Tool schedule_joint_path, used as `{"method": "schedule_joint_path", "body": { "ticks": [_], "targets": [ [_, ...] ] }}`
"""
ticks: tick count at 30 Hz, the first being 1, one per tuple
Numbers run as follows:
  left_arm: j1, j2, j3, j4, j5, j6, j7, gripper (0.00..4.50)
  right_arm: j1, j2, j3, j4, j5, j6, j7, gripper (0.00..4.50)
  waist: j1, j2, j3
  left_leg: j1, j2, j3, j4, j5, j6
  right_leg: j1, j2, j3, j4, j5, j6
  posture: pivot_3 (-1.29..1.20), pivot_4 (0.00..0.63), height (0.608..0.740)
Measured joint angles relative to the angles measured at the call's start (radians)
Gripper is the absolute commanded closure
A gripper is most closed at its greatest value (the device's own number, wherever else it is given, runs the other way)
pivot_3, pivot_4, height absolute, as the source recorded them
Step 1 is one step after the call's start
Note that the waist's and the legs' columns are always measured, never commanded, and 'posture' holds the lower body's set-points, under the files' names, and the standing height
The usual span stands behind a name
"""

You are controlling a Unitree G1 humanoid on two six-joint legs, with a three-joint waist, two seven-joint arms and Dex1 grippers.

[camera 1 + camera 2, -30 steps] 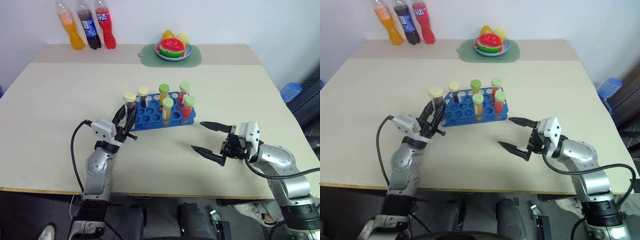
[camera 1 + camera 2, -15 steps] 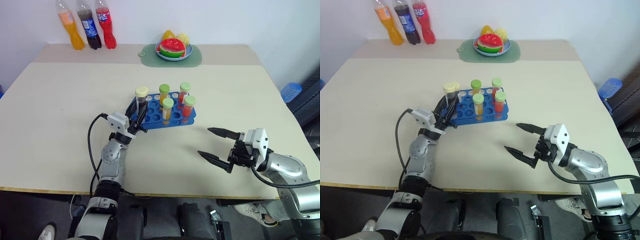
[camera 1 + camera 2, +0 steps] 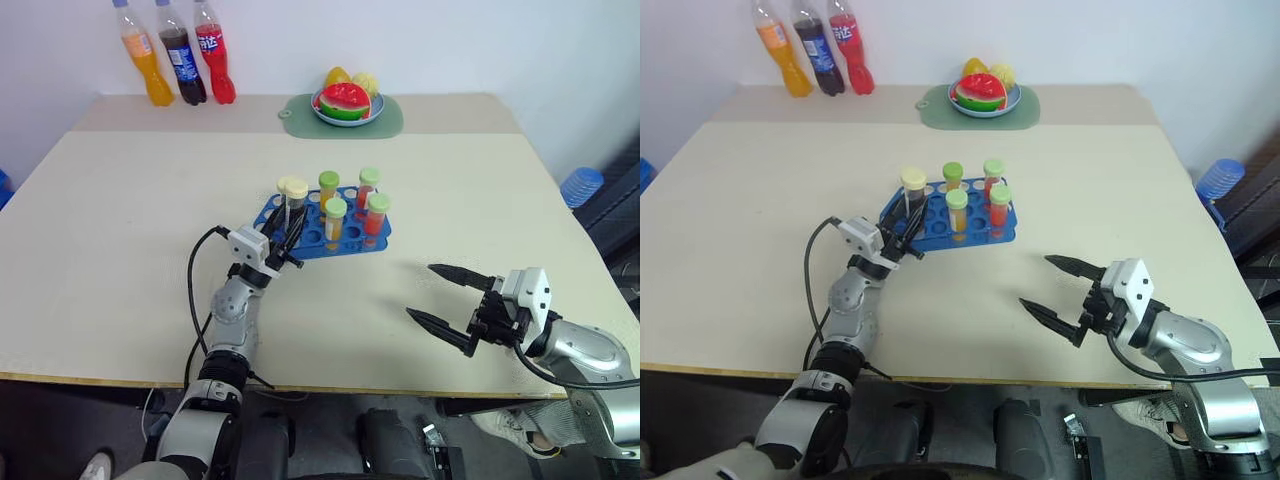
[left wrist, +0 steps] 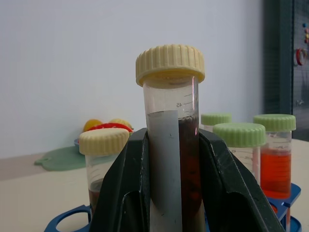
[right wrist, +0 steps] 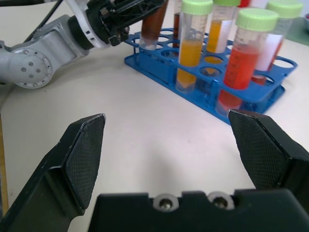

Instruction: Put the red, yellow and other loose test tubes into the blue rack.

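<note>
My left gripper (image 3: 284, 232) is shut on a test tube (image 4: 171, 145) with a cream cap (image 3: 296, 188) and dark red-brown liquid. It holds the tube tilted over the left end of the blue rack (image 3: 352, 246). The tube's lower end meets one of the rack's holes (image 5: 146, 46). A second cream-capped tube (image 4: 104, 145) stands in the rack just behind it. Several green-capped tubes with orange and red liquid (image 3: 336, 215) stand in the rack's right half. My right gripper (image 3: 421, 290) hangs open and holding nothing over the table, to the right of the rack and nearer me.
Three drink bottles (image 3: 180, 62) stand at the back left. A plate of fruit (image 3: 345, 100) on a green mat sits at the back centre. A blue object (image 3: 580, 185) lies beyond the table's right edge. Bare tabletop (image 3: 120, 230) lies left of the rack.
My left gripper carried the cream-capped tube to the right and forward, over the rack's left end. My right gripper drew back, away from the rack.
</note>
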Motion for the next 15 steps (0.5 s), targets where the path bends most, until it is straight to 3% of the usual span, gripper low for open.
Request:
{"method": "schedule_joint_path", "body": {
  "ticks": [15],
  "targets": [
    [-0.032, 0.007, 0.008, 0.048, 0.018, -0.007, 0.03, 3.61, -0.003, 0.003, 0.0, -0.009, -0.001, -0.001, -0.013, 0.0, 0.0, -0.001, 0.0, 0.001, 0.0, -0.001, 0.0, 0.0, 0.0, 0.001, 0.0, 0.0, 0.0, 0.0, 0.0, 0.0, 0.15, 0.74]
  ]
}}
